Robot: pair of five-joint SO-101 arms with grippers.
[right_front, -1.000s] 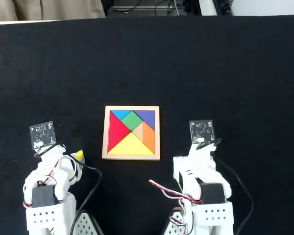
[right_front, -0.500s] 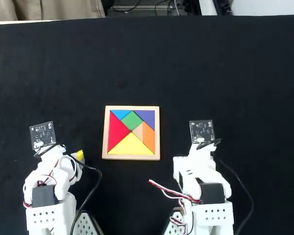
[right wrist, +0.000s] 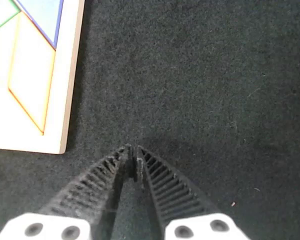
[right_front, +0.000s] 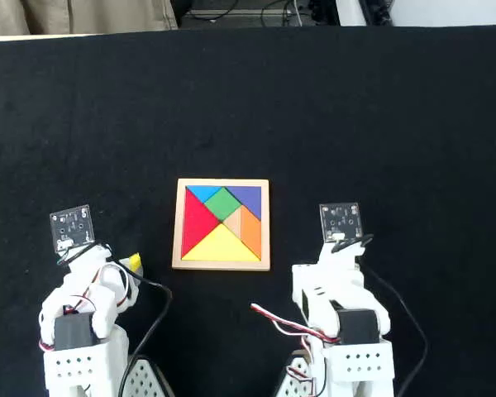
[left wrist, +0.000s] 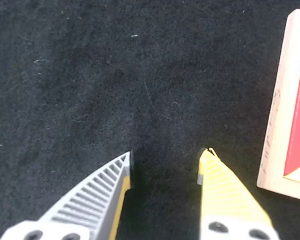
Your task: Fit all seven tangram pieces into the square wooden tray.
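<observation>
A black cloth is covering the table (right_front: 372,116), which is running from the near edge to a far edge where dark cables (right_front: 231,11) are lying against a pale background.

The square wooden tray (right_front: 221,265) is lying flat near the middle of the table, toward its near side, between the two arms. All seven pieces are sitting inside it and filling the square. A light blue triangle (right_front: 202,193) is occupying the far left corner, a green square (right_front: 223,203) is standing on its point at the far middle, and a dark blue triangle (right_front: 248,198) is taking the far right corner. A red triangle (right_front: 197,227) is lying along the left side and a yellow triangle (right_front: 222,246) along the near side. An orange piece (right_front: 250,231) is lining the right side, with a small tan triangle (right_front: 232,223) touching it toward the centre.

The left hand (left wrist: 165,155) is hovering over bare cloth just left of the tray's left rim. Its grey and yellow fingers are standing well apart and gripping nothing.

The right hand (right wrist: 134,150) is hanging over the cloth just off the tray's near right corner. Its black ribbed fingers are pressing together at the tips and holding nothing.
</observation>
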